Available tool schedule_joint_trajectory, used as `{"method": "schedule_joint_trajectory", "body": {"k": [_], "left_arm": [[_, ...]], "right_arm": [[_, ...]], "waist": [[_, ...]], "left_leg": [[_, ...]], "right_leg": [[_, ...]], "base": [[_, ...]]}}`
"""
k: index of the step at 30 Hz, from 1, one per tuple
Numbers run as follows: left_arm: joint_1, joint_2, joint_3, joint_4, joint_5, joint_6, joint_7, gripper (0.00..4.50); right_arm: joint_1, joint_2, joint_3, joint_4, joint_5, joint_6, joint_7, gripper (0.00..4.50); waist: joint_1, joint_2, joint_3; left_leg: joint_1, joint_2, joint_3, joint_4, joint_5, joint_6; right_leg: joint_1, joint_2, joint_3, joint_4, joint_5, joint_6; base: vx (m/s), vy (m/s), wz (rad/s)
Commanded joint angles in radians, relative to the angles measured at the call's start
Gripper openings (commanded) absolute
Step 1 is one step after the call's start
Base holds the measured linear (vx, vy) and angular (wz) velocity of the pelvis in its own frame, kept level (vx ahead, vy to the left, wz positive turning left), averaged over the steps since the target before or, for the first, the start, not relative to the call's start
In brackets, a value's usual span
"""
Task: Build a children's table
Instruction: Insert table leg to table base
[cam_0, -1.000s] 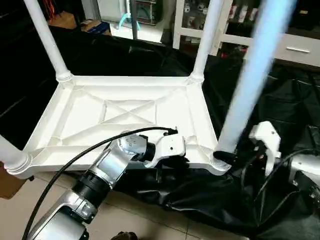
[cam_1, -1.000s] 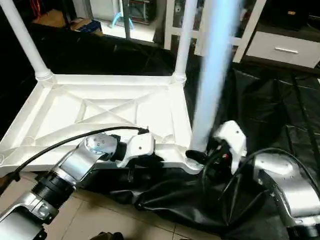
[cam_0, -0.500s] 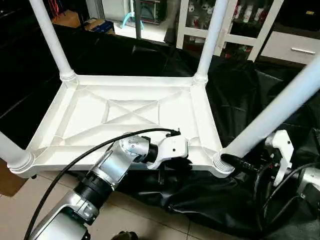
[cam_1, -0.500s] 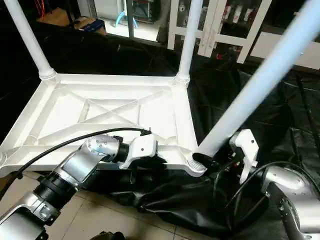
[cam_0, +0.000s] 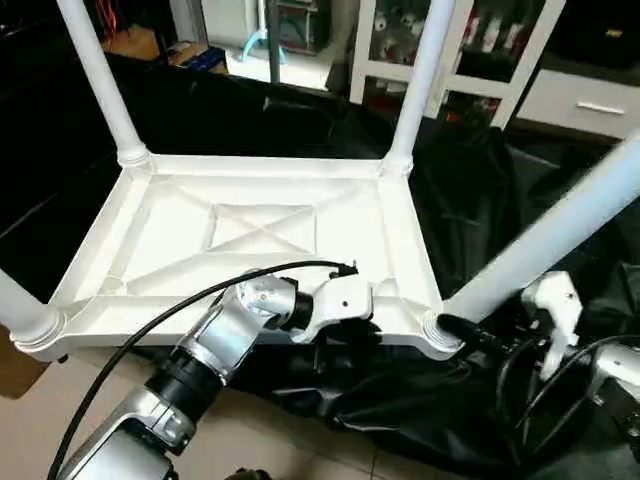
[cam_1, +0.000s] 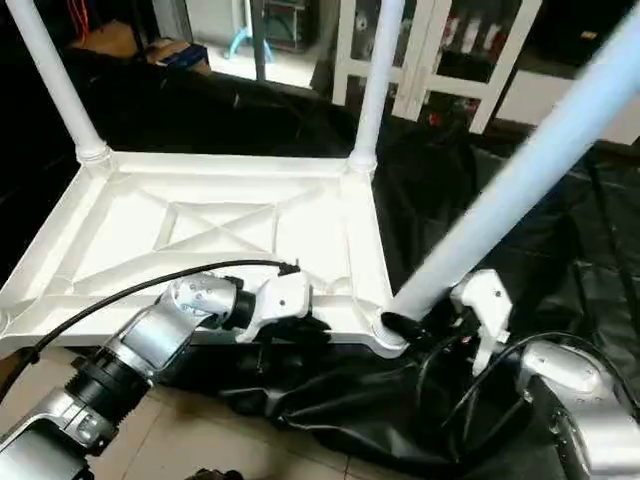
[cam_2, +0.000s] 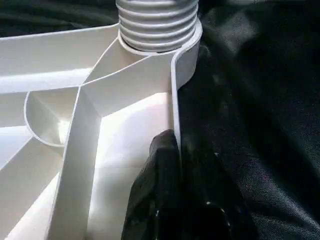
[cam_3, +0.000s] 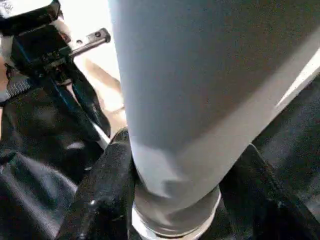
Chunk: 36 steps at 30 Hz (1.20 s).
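**Fourth leg leans off its socket**

Tilting since a second ago, the near-right leg (cam_0: 540, 245) leans rightward in the right gripper (cam_3: 175, 200). Left gripper (cam_2: 167, 200) pinches the upturned table top (cam_0: 260, 230) on black sheeting (cam_0: 480, 190). Cross-threading could jam it.

Workshop: black floor sheet (cam_0: 480, 200), glass-door cabinet (cam_0: 470, 40).

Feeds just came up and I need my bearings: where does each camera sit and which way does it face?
Head views, one stereo pair: look forward and down at the upturned table top, silver forearms below.
Left wrist view: along the left gripper, shut on the top's rim.
Right wrist view: along the right gripper, shut on the tilted leg.
Shared: that leg's corner socket.
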Motion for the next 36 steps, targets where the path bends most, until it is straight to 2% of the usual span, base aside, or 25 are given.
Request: {"method": "schedule_joint_trajectory", "body": {"k": [1, 4, 5, 7, 8, 12, 13, 16, 19, 21, 22, 23, 24, 25, 26, 27, 28, 29, 30, 31, 32, 33, 34, 35, 36], "left_arm": [[0.014, -0.001, -0.028, 0.006, 0.024, 0.01, 0.0, 0.0], [0.016, 0.001, -0.028, 0.005, 0.025, 0.011, 0.001, 0.0], [0.016, 0.001, -0.028, 0.005, 0.025, 0.011, 0.001, 0.0], [0.016, 0.001, -0.028, 0.005, 0.025, 0.011, 0.001, 0.0], [0.017, 0.001, -0.027, 0.003, 0.025, 0.013, 0.002, 0.0], [0.018, 0.0, -0.027, 0.001, 0.025, 0.016, 0.003, 0.0], [0.018, 0.001, -0.027, 0.001, 0.024, 0.017, 0.002, 0.0], [0.018, 0.002, -0.028, -0.001, 0.023, 0.019, -0.003, 0.0], [0.019, 0.006, -0.029, -0.003, 0.025, 0.018, -0.012, 0.0], [0.019, 0.007, -0.029, -0.004, 0.025, 0.018, -0.014, 0.0], [0.019, 0.008, -0.028, -0.004, 0.024, 0.017, -0.015, 0.0], [0.019, 0.01, -0.028, -0.004, 0.025, 0.017, -0.016, 0.0], [0.018, 0.011, -0.028, -0.004, 0.025, 0.016, -0.016, 0.0], [0.017, 0.013, -0.027, -0.002, 0.026, 0.014, -0.017, 0.0], [0.017, 0.013, -0.026, -0.002, 0.026, 0.012, -0.014, 0.0], [0.018, 0.013, -0.026, -0.003, 0.027, 0.012, -0.013, 0.0], [0.023, 0.011, -0.025, -0.006, 0.029, 0.01, -0.006, 0.0], [0.023, 0.011, -0.025, -0.006, 0.029, 0.01, -0.006, 0.0], [0.025, 0.011, -0.023, -0.006, 0.031, 0.009, 0.0, 0.0], [0.03, 0.01, -0.016, -0.005, 0.036, 0.006, 0.017, 0.0], [0.031, 0.009, -0.014, -0.004, 0.038, 0.005, 0.018, 0.0], [0.032, 0.009, -0.012, -0.001, 0.04, 0.003, 0.019, 0.0], [0.036, 0.009, -0.009, 0.003, 0.042, -0.001, 0.024, 0.0], [0.037, 0.009, -0.008, 0.005, 0.042, -0.002, 0.026, 0.0], [0.039, 0.008, -0.006, 0.008, 0.044, -0.005, 0.033, 0.0]], "right_arm": [[0.052, -0.003, 0.143, 0.23, -0.151, 0.017, 0.046, 1.91], [0.021, 0.004, 0.164, 0.344, -0.183, -0.045, 0.067, 1.91], [0.021, 0.004, 0.164, 0.344, -0.183, -0.045, 0.067, 1.91], [-0.002, 0.013, 0.174, 0.418, -0.201, -0.081, 0.076, 1.91], [-0.021, 0.022, 0.179, 0.478, -0.213, -0.104, 0.083, 1.91], [-0.054, 0.036, 0.19, 0.575, -0.234, -0.137, 0.09, 1.91], [-0.078, 0.047, 0.196, 0.637, -0.248, -0.166, 0.09, 1.91], [-0.138, 0.08, 0.189, 0.762, -0.246, -0.203, 0.098, 1.91], [-0.219, 0.112, 0.211, 0.915, -0.271, -0.262, 0.089, 1.91], [-0.247, 0.125, 0.223, 0.963, -0.286, -0.276, 0.089, 1.91], [-0.264, 0.132, 0.231, 0.992, -0.296, -0.285, 0.09, 1.91], [-0.291, 0.139, 0.245, 1.029, -0.311, -0.295, 0.089, 1.91], [-0.305, 0.141, 0.25, 1.044, -0.319, -0.3, 0.082, 1.91], [-0.348, 0.146, 0.265, 1.087, -0.344, -0.316, 0.056, 1.91], [-0.379, 0.152, 0.27, 1.118, -0.358, -0.325, 0.028, 1.91], [-0.383, 0.153, 0.27, 1.123, -0.359, -0.327, 0.022, 1.91], [-0.417, 0.159, 0.266, 1.163, -0.367, -0.343, -0.019, 1.91], [-0.417, 0.159, 0.266, 1.163, -0.367, -0.343, -0.019, 1.91], [-0.431, 0.163, 0.251, 1.178, -0.355, -0.351, -0.03, 1.91], [-0.478, 0.172, 0.187, 1.22, -0.3, -0.368, -0.06, 1.91], [-0.493, 0.174, 0.171, 1.236, -0.278, -0.371, -0.064, 1.91], [-0.503, 0.174, 0.161, 1.246, -0.265, -0.372, -0.062, 1.91], [-0.525, 0.169, 0.153, 1.266, -0.253, -0.373, -0.061, 1.91], [-0.532, 0.167, 0.151, 1.271, -0.251, -0.372, -0.061, 1.91], [-0.547, 0.164, 0.147, 1.282, -0.247, -0.371, -0.06, 1.91]], "waist": [[-0.011, 0.0, -0.015], [-0.02, 0.006, -0.017], [-0.022, 0.006, -0.016], [-0.026, 0.003, -0.016], [-0.037, -0.003, -0.016], [-0.049, 0.003, -0.016], [-0.055, 0.004, -0.014], [-0.068, 0.008, -0.007], [-0.085, 0.01, -0.001], [-0.104, 0.029, 0.008], [-0.103, 0.035, 0.015], [-0.098, 0.041, 0.018], [-0.1, 0.039, 0.018], [-0.074, 0.04, 0.021], [-0.028, 0.034, 0.013], [-0.042, 0.006, 0.007], [-0.044, -0.043, -0.004], [-0.053, -0.036, 0.017], [-0.047, -0.025, 0.027], [-0.05, 0.002, 0.009], [-0.069, 0.02, 0.008], [-0.081, 0.022, 0.023], [-0.098, 0.04, 0.013], [-0.098, 0.047, 0.01], [-0.101, 0.042, 0.01]], "left_leg": [[0.037, 0.068, -0.048, -0.087, -0.532, -0.048], [0.044, 0.07, -0.058, -0.091, -0.605, -0.08], [0.043, 0.07, -0.06, -0.094, -0.62, -0.086], [0.053, 0.07, -0.063, -0.095, -0.677, -0.101], [0.048, 0.067, -0.067, -0.094, -0.696, -0.102], [0.051, 0.067, -0.079, -0.1, -0.746, -0.113], [0.047, 0.065, -0.084, -0.103, -0.766, -0.12], [0.053, 0.062, -0.092, -0.107, -0.829, -0.131], [0.058, 0.058, -0.102, -0.111, -0.908, -0.137], [0.058, 0.059, -0.114, -0.137, -1.007, -0.162], [0.052, 0.062, -0.11, -0.158, -1.056, -0.168], [0.049, 0.064, -0.098, -0.172, -1.068, -0.165], [0.039, 0.068, -0.088, -0.189, -1.079, -0.163], [-0.008, 0.08, -0.067, -0.247, -1.113, -0.165], [-0.007, 0.073, -0.021, -0.263, -1.039, -0.165], [0.02, 0.067, -0.018, -0.234, -0.953, -0.163], [0.116, 0.018, -0.097, 0.075, -0.344, -0.029], [0.027, 0.012, -0.144, 0.078, -0.173, 0.002], [0.007, 0.02, -0.147, 0.05, -0.157, -0.021], [0.031, 0.045, -0.143, -0.043, -0.347, -0.094], [0.059, 0.063, -0.142, -0.078, -0.617, -0.096], [0.063, 0.067, -0.143, -0.091, -0.766, -0.11], [0.084, 0.066, -0.151, -0.101, -0.926, -0.123], [0.085, 0.065, -0.152, -0.105, -0.936, -0.123], [0.081, 0.064, -0.15, -0.109, -0.937, -0.117]], "right_leg": [[-0.016, -0.021, 0.016, -0.089, -0.361, -0.165], [-0.022, -0.016, 0.013, -0.091, -0.385, -0.164], [-0.02, -0.013, 0.012, -0.093, -0.388, -0.159], [-0.027, -0.01, 0.01, -0.097, -0.405, -0.154], [-0.023, -0.011, 0.007, -0.096, -0.426, -0.153], [-0.023, -0.01, 0.004, -0.104, -0.454, -0.14], [-0.023, -0.008, 0.0, -0.104, -0.452, -0.141], [-0.027, -0.002, -0.006, -0.111, -0.462, -0.133], [-0.029, 0.002, -0.023, -0.116, -0.525, -0.117], [-0.013, 0.017, -0.057, -0.114, -0.467, -0.115], [0.001, 0.031, -0.077, -0.1, -0.408, -0.117], [0.011, 0.037, -0.088, -0.091, -0.38, -0.124], [0.029, 0.047, -0.099, -0.065, -0.342, -0.13], [0.085, 0.055, -0.097, 0.041, -0.258, -0.126], [0.087, 0.052, -0.07, 0.077, -0.255, -0.119], [0.056, 0.035, -0.044, 0.044, -0.398, -0.117], [-0.055, -0.156, 0.051, -0.18, -0.923, -0.127], [0.02, -0.168, 0.059, -0.153, -0.904, -0.16], [0.045, -0.147, 0.02, -0.142, -0.917, -0.165], [0.034, -0.055, -0.023, -0.099, -0.728, -0.185], [0.008, -0.002, -0.042, -0.067, -0.469, -0.218], [-0.003, 0.009, -0.05, -0.066, -0.446, -0.217], [0.006, 0.009, -0.06, -0.07, -0.379, -0.203], [0.012, 0.008, -0.062, -0.07, -0.367, -0.199], [0.018, 0.007, -0.067, -0.074, -0.367, -0.19]], "base": [[0.0, 0.0, 0.0], [0.0, 0.0, 0.0], [0.0, 0.0, 0.0], [0.0, 0.0, 0.0], [0.0, 0.0, 0.0], [0.0, 0.0, 0.0], [0.0, 0.0, 0.0], [0.0, 0.0, 0.0], [-0.038, 0.016, -0.12], [-0.025, 0.011, -0.09], [0.0, 0.0, 0.0], [0.0, 0.0, 0.0], [-0.074, -0.001, -0.03], [-0.081, -0.043, 0.07], [-0.081, -0.043, 0.07], [0.004, -0.119, 0.05], [0.03, -0.084, -0.32], [0.03, -0.084, -0.32], [0.019, 0.018, -0.54], [-0.027, 0.04, -0.19], [-0.027, 0.04, -0.19], [-0.095, 0.021, 0.11], [-0.083, 0.02, 0.04], [-0.083, 0.02, 0.04], [-0.057, 0.037, -0.03]]}}
